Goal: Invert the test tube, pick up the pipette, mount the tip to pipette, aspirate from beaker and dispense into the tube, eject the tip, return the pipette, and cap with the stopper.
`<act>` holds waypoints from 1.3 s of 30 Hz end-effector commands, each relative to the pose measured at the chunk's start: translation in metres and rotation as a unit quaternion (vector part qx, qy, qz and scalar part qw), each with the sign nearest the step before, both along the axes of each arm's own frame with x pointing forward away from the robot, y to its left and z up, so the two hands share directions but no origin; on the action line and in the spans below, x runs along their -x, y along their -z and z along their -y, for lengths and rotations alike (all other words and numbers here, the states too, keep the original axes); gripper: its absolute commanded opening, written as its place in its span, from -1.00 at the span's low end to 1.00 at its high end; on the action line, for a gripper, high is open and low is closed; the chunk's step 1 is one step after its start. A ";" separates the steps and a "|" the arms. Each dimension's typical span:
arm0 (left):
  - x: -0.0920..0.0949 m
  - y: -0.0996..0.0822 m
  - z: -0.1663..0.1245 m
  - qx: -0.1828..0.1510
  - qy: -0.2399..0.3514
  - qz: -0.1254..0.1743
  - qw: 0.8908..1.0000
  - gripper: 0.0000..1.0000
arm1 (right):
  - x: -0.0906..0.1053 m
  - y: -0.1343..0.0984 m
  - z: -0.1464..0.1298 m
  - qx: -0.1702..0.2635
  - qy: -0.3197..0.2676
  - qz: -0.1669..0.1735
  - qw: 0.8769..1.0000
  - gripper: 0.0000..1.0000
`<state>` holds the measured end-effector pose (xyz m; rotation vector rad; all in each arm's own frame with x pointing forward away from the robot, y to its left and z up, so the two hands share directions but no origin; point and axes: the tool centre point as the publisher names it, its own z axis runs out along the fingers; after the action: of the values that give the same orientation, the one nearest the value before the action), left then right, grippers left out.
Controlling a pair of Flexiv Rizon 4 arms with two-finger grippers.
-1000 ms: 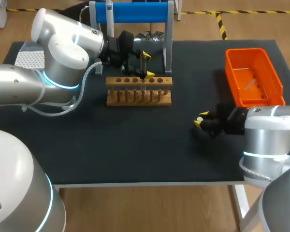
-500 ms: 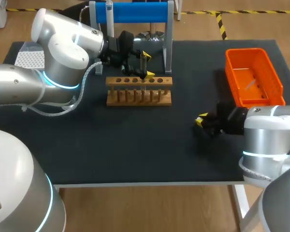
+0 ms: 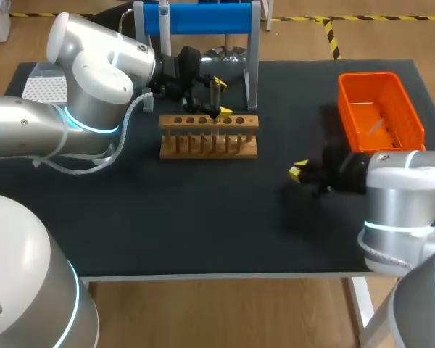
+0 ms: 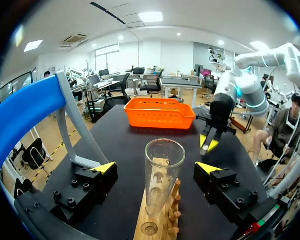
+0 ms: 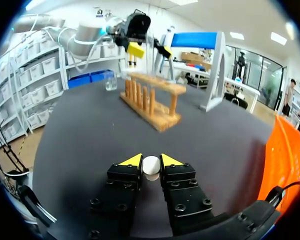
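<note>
Test tube (image 4: 162,182): upright in the wooden rack (image 3: 209,135), mouth up, near the table (image 3: 203,217)'s far edge.
Left gripper (image 4: 156,168): fingers apart either side of the tube, not touching it.
Right gripper (image 5: 151,161): clamped on the white stopper (image 5: 151,166), right of the table's middle.

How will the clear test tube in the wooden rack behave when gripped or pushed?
The test tube looks like thin clear glass, so it is probably fragile and slippery. It stands upright in the wooden rack, so a sideways push may tilt it.

Clear glossy tube (image 4: 162,175), wooden rack (image 3: 209,135), matt black table (image 3: 203,217).
</note>
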<state>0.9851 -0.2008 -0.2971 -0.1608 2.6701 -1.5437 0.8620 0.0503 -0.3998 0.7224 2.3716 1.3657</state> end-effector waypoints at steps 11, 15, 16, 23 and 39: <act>-0.001 0.001 0.000 0.001 0.001 0.000 1.000 1.00 | -0.023 -0.098 -0.019 0.003 -0.144 0.022 0.989 -1.00; -0.001 0.001 0.000 0.001 0.001 0.000 1.000 1.00 | -0.029 -0.117 -0.035 0.025 -0.194 0.021 0.980 -1.00; -0.001 0.001 0.000 0.001 0.001 0.000 1.000 1.00 | -0.030 -0.122 -0.039 0.025 -0.203 0.023 0.979 -1.00; -0.001 0.001 0.000 0.001 0.001 0.000 1.000 1.00 | -0.043 -0.151 -0.064 0.026 -0.247 0.033 0.968 -1.00; -0.001 0.001 0.000 0.001 0.001 0.000 1.000 1.00 | -0.055 -0.180 -0.091 0.027 -0.286 0.034 0.957 -1.00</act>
<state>0.9851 -0.2008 -0.2971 -0.1608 2.6701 -1.5437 0.9149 0.1424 -0.2220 0.0124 2.5854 1.4658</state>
